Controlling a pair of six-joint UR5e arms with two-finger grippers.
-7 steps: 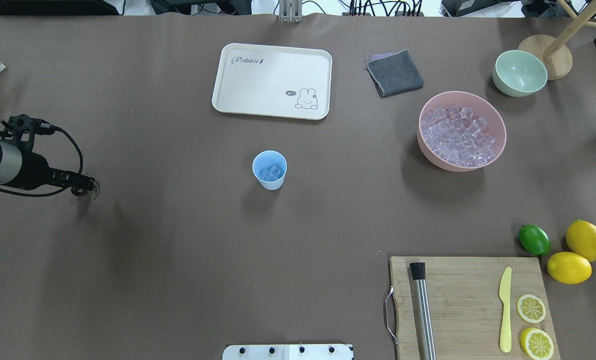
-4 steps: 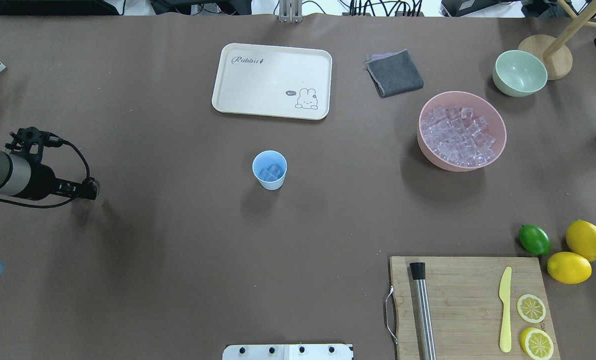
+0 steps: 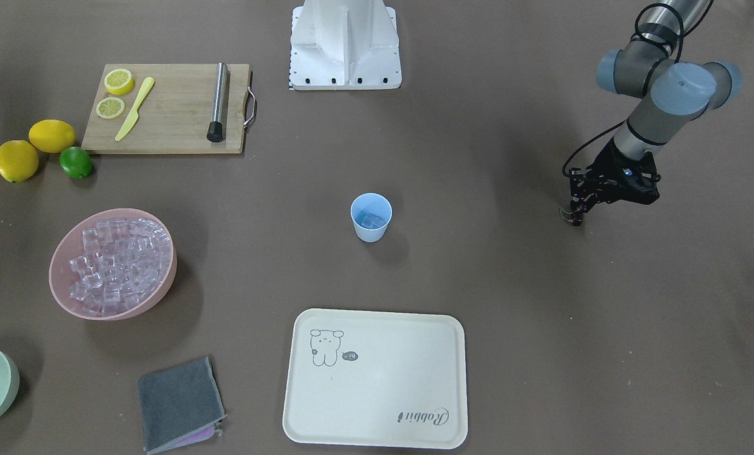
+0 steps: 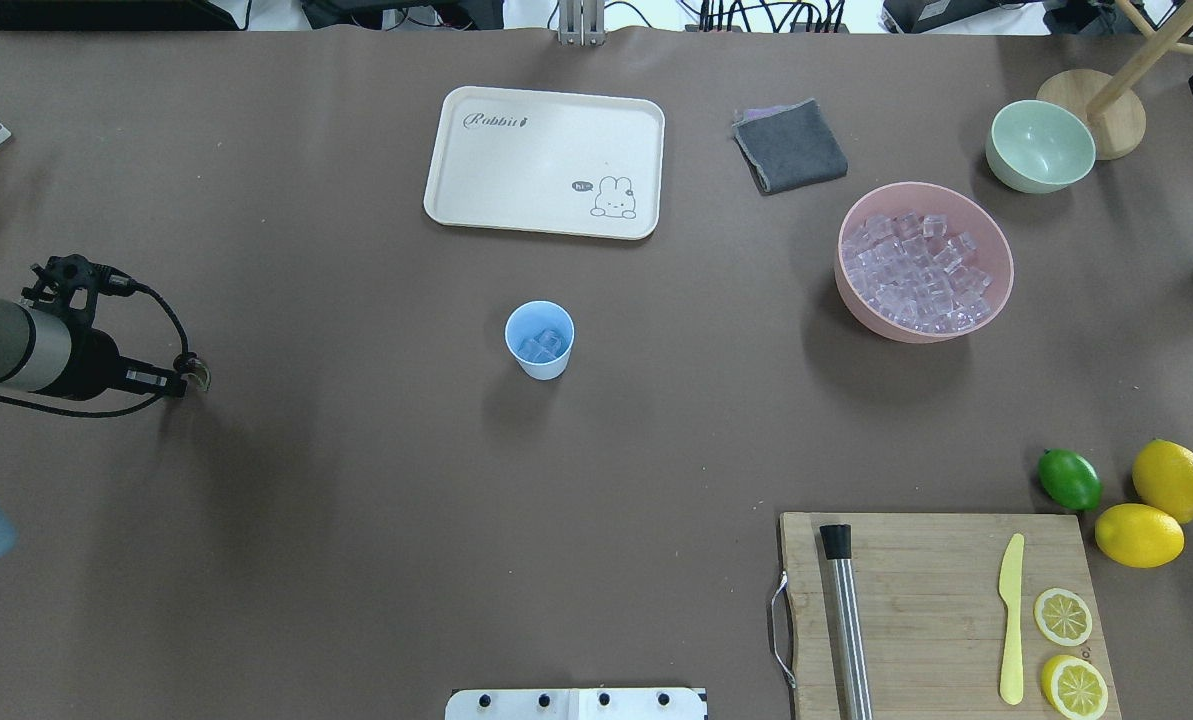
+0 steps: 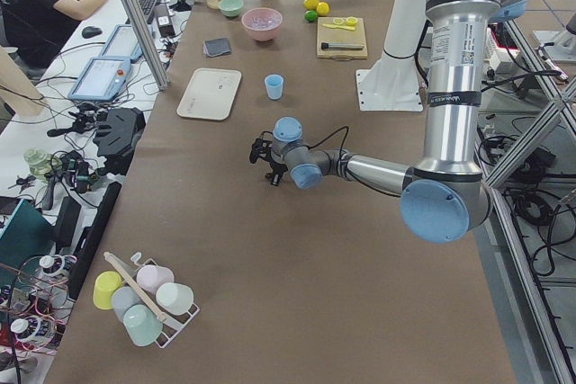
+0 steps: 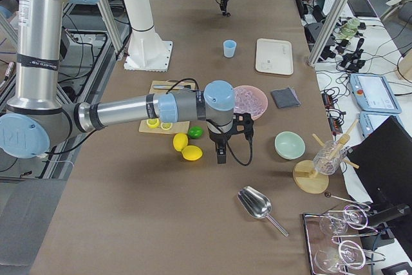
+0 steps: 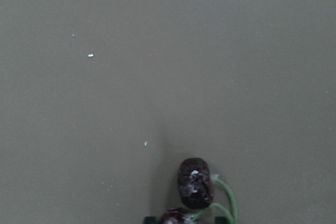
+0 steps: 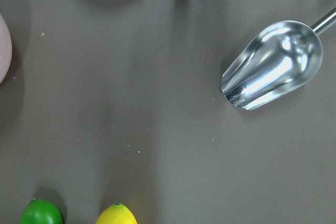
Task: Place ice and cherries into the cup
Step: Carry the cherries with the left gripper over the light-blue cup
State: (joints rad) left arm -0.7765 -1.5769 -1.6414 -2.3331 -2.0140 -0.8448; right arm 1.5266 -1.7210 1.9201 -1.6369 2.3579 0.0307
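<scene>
At the far left, the left end effector (image 4: 192, 378) pinches the cherries (image 7: 195, 183): two glossy, near-black red rounds on thin green stems. They rest on the matte brown tabletop (image 4: 356, 500), well apart from the cup (image 4: 539, 340). The pale blue, tapered plastic cup stands upright mid-table with a few clear ice (image 4: 542, 346) cubes inside. Beyond it lies a cream tray (image 4: 544, 162) lettered "Rabbit". Farther right, a pink bowl (image 4: 891, 330) holds a heap of glassy cubes. Whether the right end effector (image 6: 221, 157) is spread or pressed together cannot be told.

Overhead and front cameras face oppositely, sharing the cup (image 4: 539, 340); wrist cameras seemingly look down.
</scene>
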